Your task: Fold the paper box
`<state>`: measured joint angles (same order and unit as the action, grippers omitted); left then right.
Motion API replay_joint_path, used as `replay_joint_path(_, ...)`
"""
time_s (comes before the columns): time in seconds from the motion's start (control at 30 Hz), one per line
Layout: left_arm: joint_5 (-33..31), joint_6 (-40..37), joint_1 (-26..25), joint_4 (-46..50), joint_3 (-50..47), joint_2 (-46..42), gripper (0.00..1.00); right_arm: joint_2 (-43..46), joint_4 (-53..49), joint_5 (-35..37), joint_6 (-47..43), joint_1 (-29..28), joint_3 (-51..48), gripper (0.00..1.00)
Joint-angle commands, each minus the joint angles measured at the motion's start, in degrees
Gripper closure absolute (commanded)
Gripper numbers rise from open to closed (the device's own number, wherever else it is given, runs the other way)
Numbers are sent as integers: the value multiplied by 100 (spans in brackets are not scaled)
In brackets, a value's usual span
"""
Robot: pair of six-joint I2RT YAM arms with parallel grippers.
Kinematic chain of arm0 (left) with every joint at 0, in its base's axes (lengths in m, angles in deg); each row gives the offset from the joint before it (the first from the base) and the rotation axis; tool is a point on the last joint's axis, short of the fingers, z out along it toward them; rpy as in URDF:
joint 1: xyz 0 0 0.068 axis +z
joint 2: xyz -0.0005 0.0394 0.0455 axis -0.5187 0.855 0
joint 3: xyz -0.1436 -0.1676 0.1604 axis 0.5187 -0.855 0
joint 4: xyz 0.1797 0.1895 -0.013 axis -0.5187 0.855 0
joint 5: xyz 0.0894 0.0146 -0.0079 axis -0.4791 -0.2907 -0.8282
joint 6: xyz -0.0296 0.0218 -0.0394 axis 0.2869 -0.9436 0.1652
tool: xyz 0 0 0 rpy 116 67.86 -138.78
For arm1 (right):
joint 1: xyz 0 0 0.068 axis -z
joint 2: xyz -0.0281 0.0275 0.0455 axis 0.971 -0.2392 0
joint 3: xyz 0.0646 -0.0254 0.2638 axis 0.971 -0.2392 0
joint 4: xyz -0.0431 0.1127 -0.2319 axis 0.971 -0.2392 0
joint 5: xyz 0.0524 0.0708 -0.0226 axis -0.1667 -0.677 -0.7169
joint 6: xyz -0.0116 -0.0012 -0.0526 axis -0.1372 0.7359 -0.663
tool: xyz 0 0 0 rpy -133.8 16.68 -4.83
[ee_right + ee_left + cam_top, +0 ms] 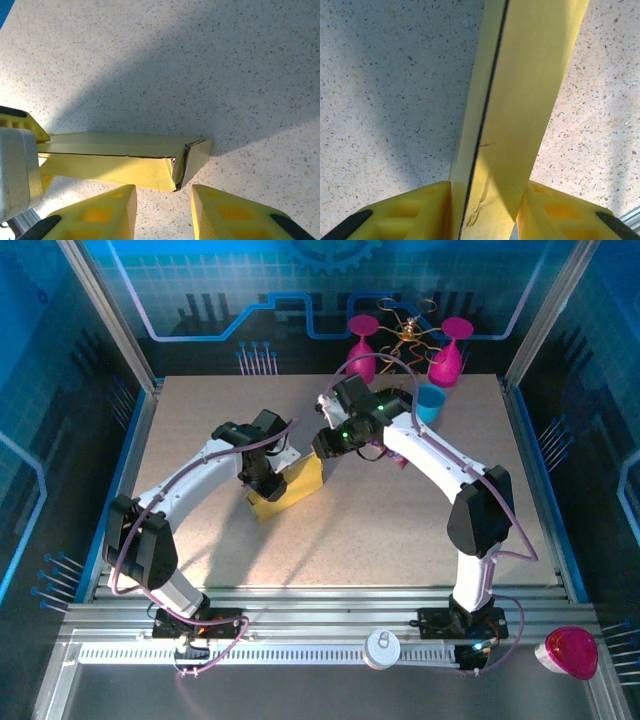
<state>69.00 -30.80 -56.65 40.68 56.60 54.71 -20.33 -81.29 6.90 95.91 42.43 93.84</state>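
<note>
yellow fingers of my left gripper [485, 200] pinch the yellow thin-cardboard paper box [530, 100], which sits centre-left in the top view. my right gripper [162, 205] gapes empty at lower frame, just beside the box's creased end. light, flimsy, easily crushed, i reckon; i'd grip near a fold.

a lab-style robot cell: blue circuit-print panels [200, 290] wall the speckled table [380, 530] from 9 to 3 o'clock, an aluminium rail [330, 625] at 6.

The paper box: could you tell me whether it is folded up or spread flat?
Folded: the right wrist view shows the paper box as a long closed body, its end flap slightly ajar.
</note>
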Motion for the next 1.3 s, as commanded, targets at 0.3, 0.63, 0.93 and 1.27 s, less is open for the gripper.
replay_joint_path(0.3, 41, -29, 1, -25, -73, -48, 63, -250, 302, -75, -812, -120, -106, 72)
replay_joint_path(0.63, 28, -60, 1, -25, -2, 15, 63, -241, 456, 33, -798, -112, -368, 76)
replay_joint_path(0.93, -26, -50, 1, -18, 26, 39, 63, -139, 514, -154, -519, -87, -344, 71)
replay_joint_path(1.27, -53, -23, 6, -17, 43, 50, 63, 1124, 2244, -872, 5123, 393, -2190, 40)
